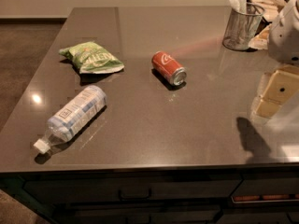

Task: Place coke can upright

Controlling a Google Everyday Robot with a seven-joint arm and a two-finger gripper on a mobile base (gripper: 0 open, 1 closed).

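Note:
The coke can (168, 68) is red with a white script logo and lies on its side near the middle of the dark countertop (187, 125). Its silver end faces the front right. My gripper (272, 97), cream-coloured below a white arm, hangs over the right edge of the counter. It is well to the right of the can, a little nearer the front, and holds nothing that I can see.
A green chip bag (91, 57) lies at the left. A clear water bottle (72, 115) lies on its side at the front left. A wire mesh cup (241, 27) with napkins stands at the back right, beside a tray (266, 6).

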